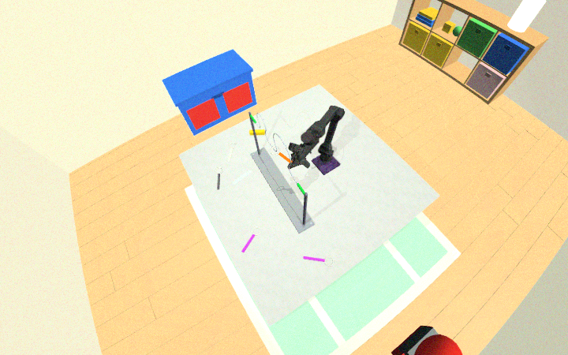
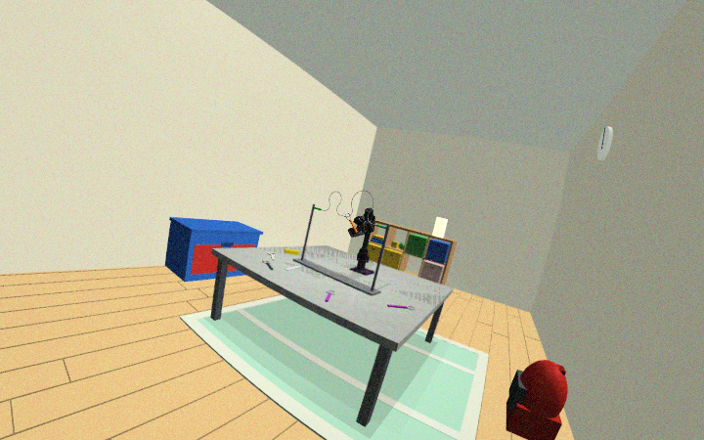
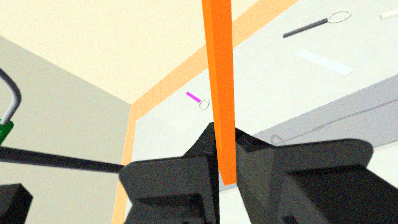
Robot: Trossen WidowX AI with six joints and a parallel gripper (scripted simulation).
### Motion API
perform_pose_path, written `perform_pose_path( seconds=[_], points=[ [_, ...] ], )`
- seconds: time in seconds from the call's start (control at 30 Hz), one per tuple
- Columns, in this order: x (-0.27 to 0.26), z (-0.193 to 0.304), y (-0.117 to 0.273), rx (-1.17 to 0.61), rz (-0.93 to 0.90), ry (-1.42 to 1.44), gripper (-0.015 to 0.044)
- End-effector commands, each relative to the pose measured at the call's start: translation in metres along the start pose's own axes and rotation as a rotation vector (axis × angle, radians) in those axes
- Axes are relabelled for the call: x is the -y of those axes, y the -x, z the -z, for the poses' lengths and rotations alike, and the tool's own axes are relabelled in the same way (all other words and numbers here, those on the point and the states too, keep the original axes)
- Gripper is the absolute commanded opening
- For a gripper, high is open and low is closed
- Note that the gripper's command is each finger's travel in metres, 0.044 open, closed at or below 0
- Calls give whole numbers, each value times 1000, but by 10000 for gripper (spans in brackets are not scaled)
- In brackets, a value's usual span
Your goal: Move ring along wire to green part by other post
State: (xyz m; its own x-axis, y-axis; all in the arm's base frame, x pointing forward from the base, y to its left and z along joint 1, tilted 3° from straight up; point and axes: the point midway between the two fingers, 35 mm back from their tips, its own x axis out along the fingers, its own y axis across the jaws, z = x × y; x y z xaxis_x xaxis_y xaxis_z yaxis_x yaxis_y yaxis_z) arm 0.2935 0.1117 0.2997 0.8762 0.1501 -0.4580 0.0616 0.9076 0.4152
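The gripper (image 1: 292,162) (image 2: 354,231) (image 3: 227,155) is shut on the orange handle (image 1: 284,156) (image 2: 352,225) (image 3: 221,75). The small pale ring (image 2: 347,216) is at the handle's upper end, at the low dip in the middle of the thin grey wire (image 2: 363,191). It appears to be around the wire; exact clearance is too small to tell. The ring is out of the wrist view. One green part (image 1: 252,118) (image 2: 317,208) is by the far-left post (image 1: 255,136) (image 2: 308,232). The other green part (image 1: 300,188) (image 2: 381,225) (image 3: 4,131) is by the near-right post (image 1: 304,209) (image 2: 379,259).
A grey base (image 1: 300,225) joins the posts. The wire has tall loops on both sides of the dip. A yellow piece (image 1: 257,132) (image 2: 290,251), magenta-handled rings (image 1: 248,243) (image 1: 314,258) and a dark-handled ring (image 1: 218,181) (image 3: 306,28) lie on the table.
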Motion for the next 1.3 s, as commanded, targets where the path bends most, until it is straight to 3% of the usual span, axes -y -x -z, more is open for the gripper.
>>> perform_pose_path(
  seconds=[0.0,1.27],
  points=[
    [-18,0,1,-17,-58,-96,-150],
    [-126,-66,53,-118,-524,-908,-150]
  ],
)
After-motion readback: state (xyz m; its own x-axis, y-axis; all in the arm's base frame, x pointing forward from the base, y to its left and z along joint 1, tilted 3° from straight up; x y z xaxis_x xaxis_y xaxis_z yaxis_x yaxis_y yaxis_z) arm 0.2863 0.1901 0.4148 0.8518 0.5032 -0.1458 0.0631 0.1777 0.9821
